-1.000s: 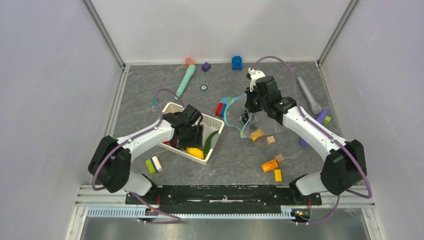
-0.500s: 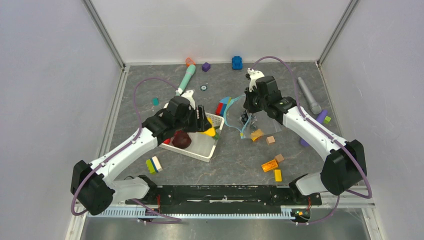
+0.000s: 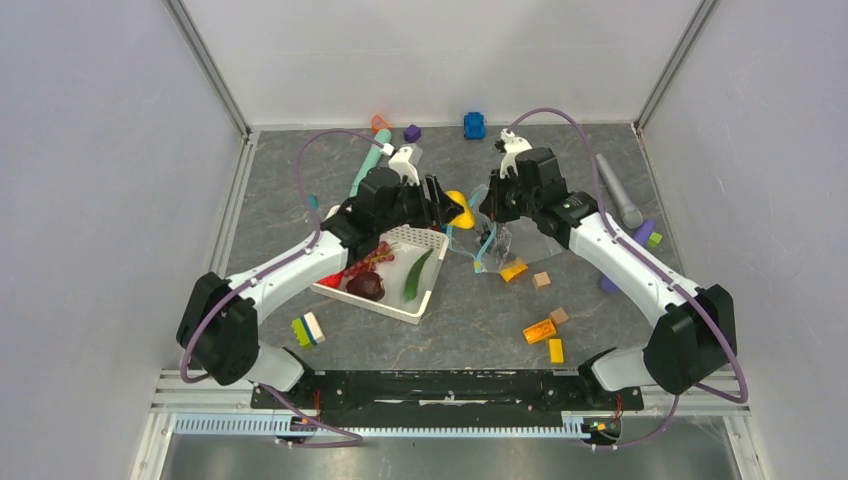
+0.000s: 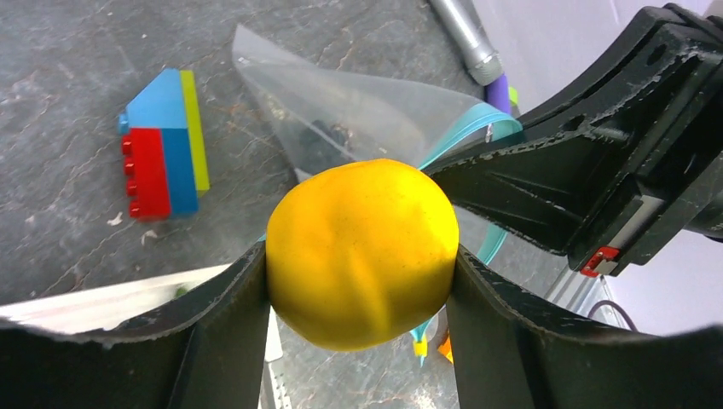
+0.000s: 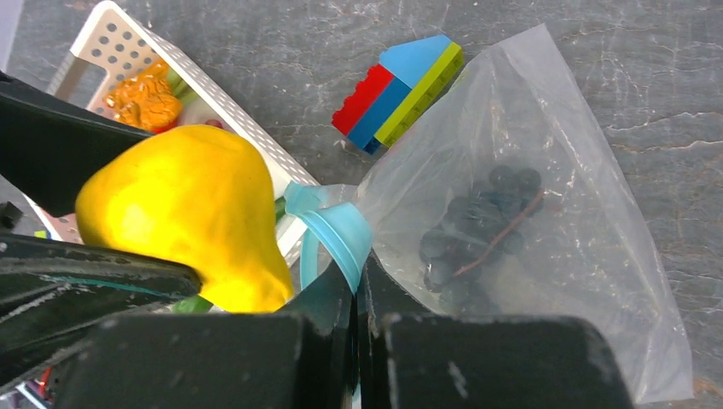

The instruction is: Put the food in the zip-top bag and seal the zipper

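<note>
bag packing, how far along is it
Done: grapes lie inside the bag. In hand: the left claw holds a yellow fruit at the bag's mouth, which the right claw holds up by the zipper. Left: the maroon fruit, pod and carrot are in the basket, and the zipper is unsealed.

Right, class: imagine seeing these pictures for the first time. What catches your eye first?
The bright yellow fruit sits clamped in the left pincer, right at the mouth of the clear bag. The right pincer pinches the bag's light-blue zipper, and dark grapes lie inside.
</note>
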Robot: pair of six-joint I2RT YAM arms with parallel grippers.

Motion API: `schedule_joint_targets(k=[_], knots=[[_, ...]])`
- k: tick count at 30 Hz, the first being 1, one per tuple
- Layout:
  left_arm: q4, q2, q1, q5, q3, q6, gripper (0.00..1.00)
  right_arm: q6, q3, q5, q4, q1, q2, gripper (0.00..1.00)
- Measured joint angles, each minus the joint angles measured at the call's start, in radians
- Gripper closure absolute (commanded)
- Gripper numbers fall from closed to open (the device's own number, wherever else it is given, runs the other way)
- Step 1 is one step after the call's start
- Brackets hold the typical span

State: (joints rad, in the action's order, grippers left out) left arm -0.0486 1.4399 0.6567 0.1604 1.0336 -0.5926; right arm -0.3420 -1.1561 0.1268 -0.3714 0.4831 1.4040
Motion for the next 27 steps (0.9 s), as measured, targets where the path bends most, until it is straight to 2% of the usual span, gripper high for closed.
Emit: schedule_joint_targets(k=[7, 14, 18, 20, 21, 22, 24, 27], knots=[[-0.078, 0.007, 0.026, -0.001, 0.003, -0.001, 0.88, -0.062, -0.001, 0.032, 0.024, -0.006, -0.010, 1.00], [-0.079, 0.007, 0.069, -0.055, 0.003, 0.028, 0.78, -0.128, -0.001, 0.076, 0.078, -0.023, -0.016, 1.00], [-0.080, 0.016, 0.089, -0.099, 0.003, 0.043, 0.67, -0.167, 0.002, 0.093, 0.109, -0.032, -0.022, 1.00], [-0.079, 0.035, 0.095, -0.109, 0.006, 0.049, 0.57, -0.183, 0.009, 0.098, 0.129, -0.039, -0.032, 1.00], [-0.079, 0.047, 0.097, -0.110, 0.008, 0.052, 0.48, -0.193, 0.013, 0.101, 0.135, -0.042, -0.039, 1.00], [-0.078, 0.061, 0.099, -0.109, 0.013, 0.053, 0.37, -0.204, 0.021, 0.106, 0.145, -0.046, -0.050, 1.00], [-0.077, 0.091, 0.104, -0.108, 0.022, 0.053, 0.01, -0.220, 0.034, 0.110, 0.158, -0.050, -0.068, 1.00], [-0.065, 0.112, 0.111, -0.102, 0.027, 0.061, 0.00, -0.241, 0.055, 0.121, 0.185, -0.058, -0.086, 1.00]])
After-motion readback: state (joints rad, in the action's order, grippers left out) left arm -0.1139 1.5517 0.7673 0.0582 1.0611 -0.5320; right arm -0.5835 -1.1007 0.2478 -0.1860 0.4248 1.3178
